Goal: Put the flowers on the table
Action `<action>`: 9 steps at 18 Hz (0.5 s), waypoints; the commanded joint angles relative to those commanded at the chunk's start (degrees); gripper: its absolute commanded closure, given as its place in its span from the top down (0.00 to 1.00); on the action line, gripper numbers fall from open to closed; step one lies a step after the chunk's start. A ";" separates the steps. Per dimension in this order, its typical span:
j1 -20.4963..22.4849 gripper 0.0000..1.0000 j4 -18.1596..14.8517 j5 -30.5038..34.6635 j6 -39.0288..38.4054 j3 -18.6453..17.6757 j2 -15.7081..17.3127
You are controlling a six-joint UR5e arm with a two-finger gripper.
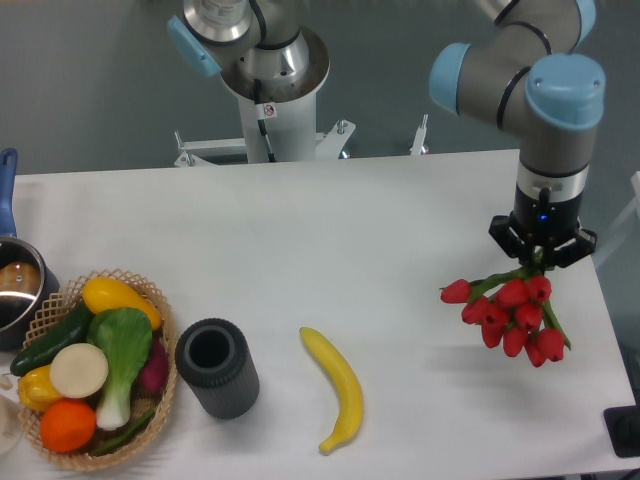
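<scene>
In the fixed camera view, the arm reaches in from the upper right and hangs its claw [541, 256] over the right-hand part of the bench [400, 210]. The claw is closed on the green stems of the flowers [510, 310], gripping them near the stem end, with the red buds fanning out below and to the left of it.

The bunch appears to be off the surface: a soft shadow lies on the bench below and left of the buds, apart from them, which suggests the flowers hang in the air rather than rest down. So the carrying part looks done or nearly so, while the setting down and letting go are left. I judge the task about halfway, with the lowering and release yet to come.

The long axis of the bunch runs from the claw down toward the lower edge of the picture, with the stems at the top under the claw and the buds at the low end. One bud sticks out sideways to the left. How steeply the bunch tilts toward the bench cannot be told from this one view.

Well apart to the left lie a banana [336, 387], a dark cylinder cup [216, 367] and a basket [146, 296] of vegetables.
</scene>
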 joint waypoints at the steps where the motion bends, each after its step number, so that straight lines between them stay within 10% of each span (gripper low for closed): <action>1: -0.09 0.00 0.09 0.00 0.00 -0.44 0.00; 9: -5.18 0.00 0.44 4.57 -0.53 -5.62 -1.58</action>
